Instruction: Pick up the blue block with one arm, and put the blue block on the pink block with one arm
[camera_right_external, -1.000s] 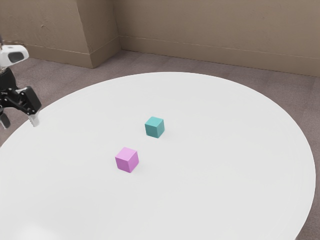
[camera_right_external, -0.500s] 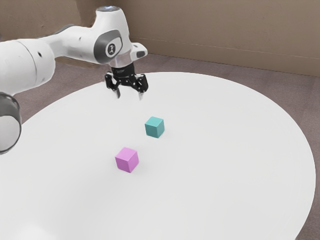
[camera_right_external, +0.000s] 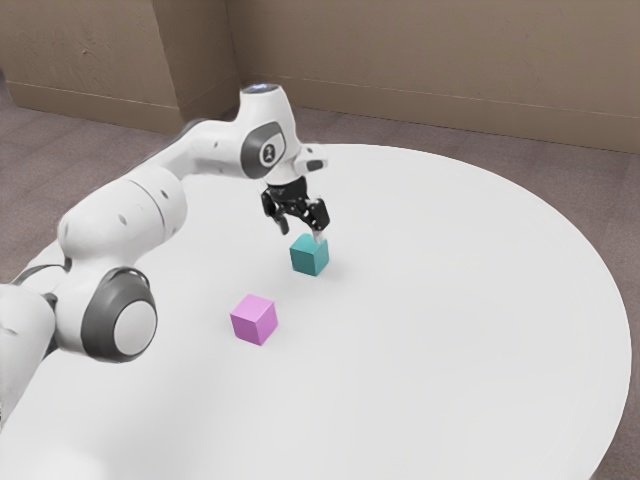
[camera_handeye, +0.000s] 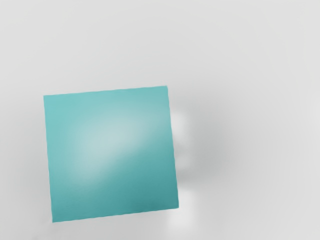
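Blue block (camera_right_external: 309, 255) now sits right under our gripper (camera_right_external: 301, 231), which we have swung over and hold wide open, so grabbing it comes next.

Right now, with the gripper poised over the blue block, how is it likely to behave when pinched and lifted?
The blue block is a cube lying flat on the table, so it likely won't roll or tip. Its straight, crisp edges suggest it is rigid under a pinch. Its smooth faces may be slippery; an off-centre grip could twist it.
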